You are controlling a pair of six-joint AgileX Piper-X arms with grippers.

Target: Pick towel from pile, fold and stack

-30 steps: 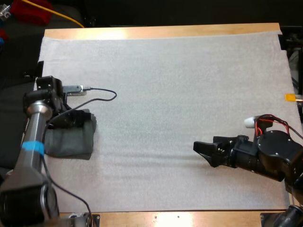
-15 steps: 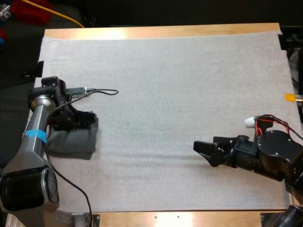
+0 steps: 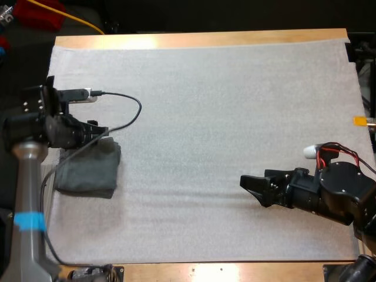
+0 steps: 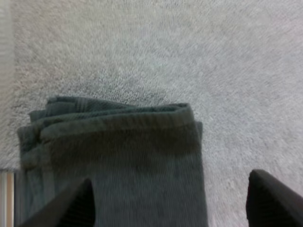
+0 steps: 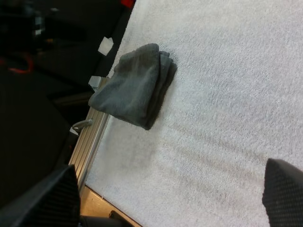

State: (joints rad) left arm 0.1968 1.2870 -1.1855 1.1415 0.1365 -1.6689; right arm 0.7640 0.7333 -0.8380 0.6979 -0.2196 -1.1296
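The folded towel [image 3: 88, 170] lies flat at the left side of the white mat [image 3: 223, 117], close to the mat's left edge, in several layers. My left gripper [image 3: 98, 133] is over the towel's far edge. In the left wrist view its fingers [image 4: 71, 205] stand wide apart w/ nothing held, and the towel is under the gap. The tips do not touch the cloth. My right gripper [image 3: 249, 183] is well apart from it, at the right side of the mat. It is also wide open & empty, and it points toward the towel.

Handling, as I judge it:
- The towel is soft terry cloth, so prob. light & limp, w/ no stiffness at all.
- It is not fragile and not slippery for rubber pads, but the layers can slide on each other.
- If I pinch only the top layer, I think the fold opens & the rest hangs down.
- The far edge looks rounded, like a closed fold, and the loose layer ends show at one side.
- The best place to hold is the closed edge, approx. at its middle, w/ all layers between the fingers.
- I should press down a little before closing, because the pack is thick & springy.
- I should lift slowly so that it does not sag out of shape.
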